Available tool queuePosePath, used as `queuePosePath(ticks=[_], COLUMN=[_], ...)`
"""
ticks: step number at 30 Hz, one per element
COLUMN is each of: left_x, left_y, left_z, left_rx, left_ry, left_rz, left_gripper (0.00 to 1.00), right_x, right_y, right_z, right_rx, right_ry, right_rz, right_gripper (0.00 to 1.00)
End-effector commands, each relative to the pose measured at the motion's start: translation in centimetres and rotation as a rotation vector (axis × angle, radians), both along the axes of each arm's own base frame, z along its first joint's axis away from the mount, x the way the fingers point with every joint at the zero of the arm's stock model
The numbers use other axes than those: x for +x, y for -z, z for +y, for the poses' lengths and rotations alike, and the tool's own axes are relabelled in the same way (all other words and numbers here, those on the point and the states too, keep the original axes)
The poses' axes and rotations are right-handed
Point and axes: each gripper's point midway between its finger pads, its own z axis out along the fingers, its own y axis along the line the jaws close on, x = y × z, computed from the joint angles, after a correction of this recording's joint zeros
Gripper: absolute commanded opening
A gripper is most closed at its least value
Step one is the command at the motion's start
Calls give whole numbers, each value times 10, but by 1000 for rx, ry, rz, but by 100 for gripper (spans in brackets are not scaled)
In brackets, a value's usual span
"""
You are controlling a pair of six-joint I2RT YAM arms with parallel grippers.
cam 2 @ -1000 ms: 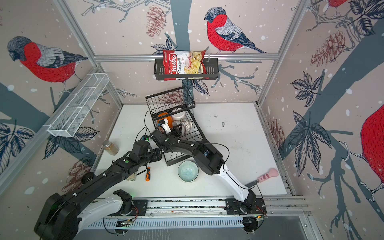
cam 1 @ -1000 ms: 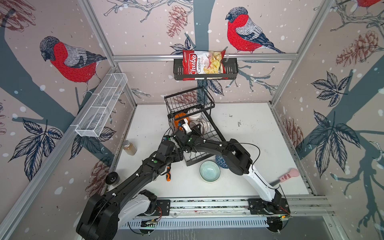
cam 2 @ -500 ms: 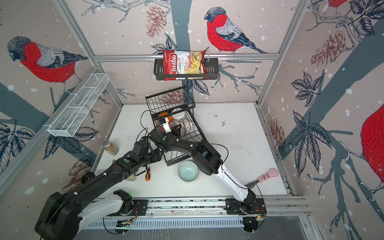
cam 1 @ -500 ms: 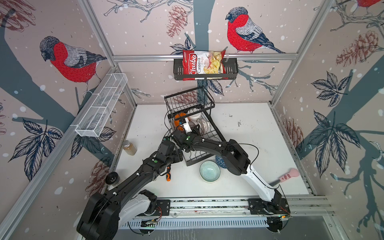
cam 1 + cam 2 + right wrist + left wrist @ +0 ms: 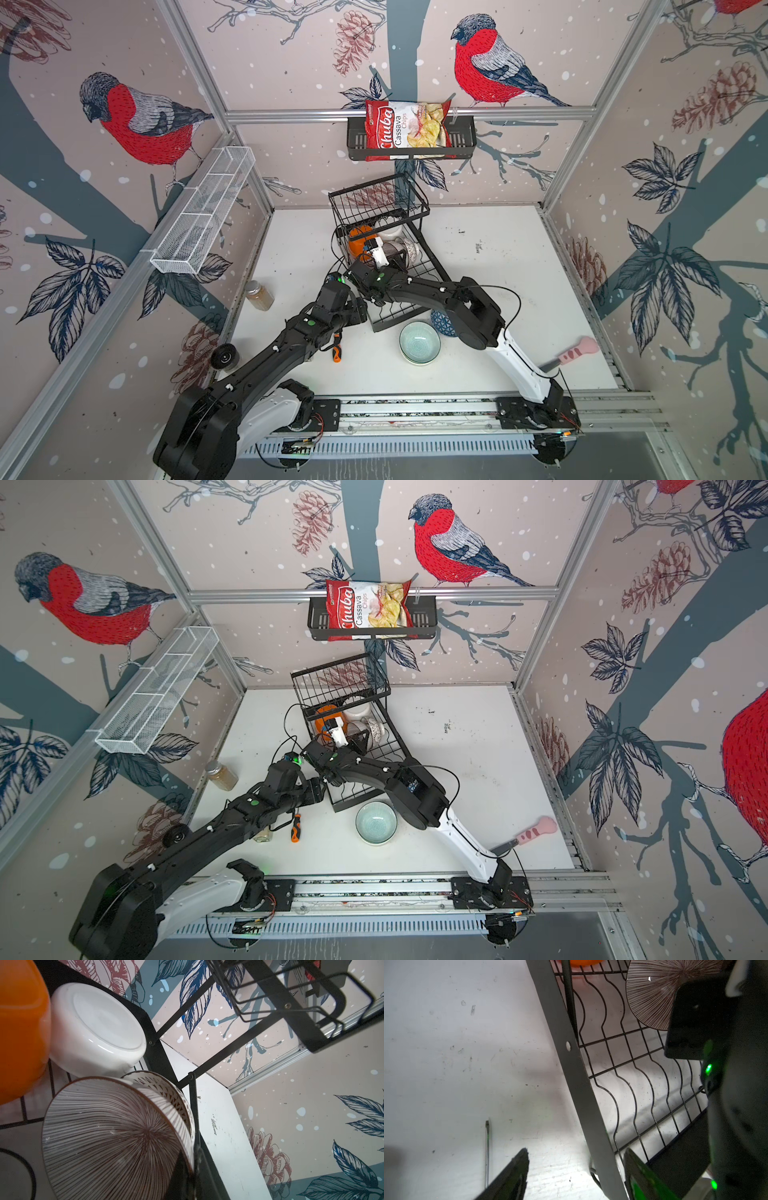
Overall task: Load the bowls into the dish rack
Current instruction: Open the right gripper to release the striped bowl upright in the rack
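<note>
The job looks roughly half done: the dish rack at the middle of the table has an orange bowl, a white bowl and a black-and-white patterned bowl in the far part of its lower tray. A brown-striped bowl stands on edge just near of them. The right gripper is clamped on its rim, so this one is not yet let go. Two bowls are left on the table near the rack: a pale teal bowl and, just right of it, a blue geometric bowl, half hidden behind the right arm in a top view. Only the right wrist view shows the pinch on the rim and the white bowl turned base-outward. Only the left wrist view shows the near wavy dividers bare and the left gripper spread wide, a finger on either side of the rack's left rail, grasping nothing. Whether the striped bowl rests on the wires, I cannot tell.
</note>
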Motion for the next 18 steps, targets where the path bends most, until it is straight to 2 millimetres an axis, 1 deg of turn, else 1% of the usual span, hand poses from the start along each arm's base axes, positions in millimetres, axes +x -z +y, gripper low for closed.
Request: queuePosePath(ticks=[1, 9, 12, 18], left_x=[9, 7, 7, 7], left_y=[-12, -10, -9, -9], left_z=[-7, -7, -7, -7], left_rx=[-23, -25, -25, -23], left_ry=[32, 34, 34, 33], left_rz=[-65, -63, -62, -62], left_gripper=[72, 72, 72, 72], right_x=[-1, 1, 0, -3], right_y=[-8, -4, 1, 12], right_z=[-2, 17, 23, 24], right_rx=[-28, 3, -3, 2], right_ry=[6, -30, -41, -46], right_rz=[-13, 4, 12, 32], right_gripper=[0, 0, 0, 0])
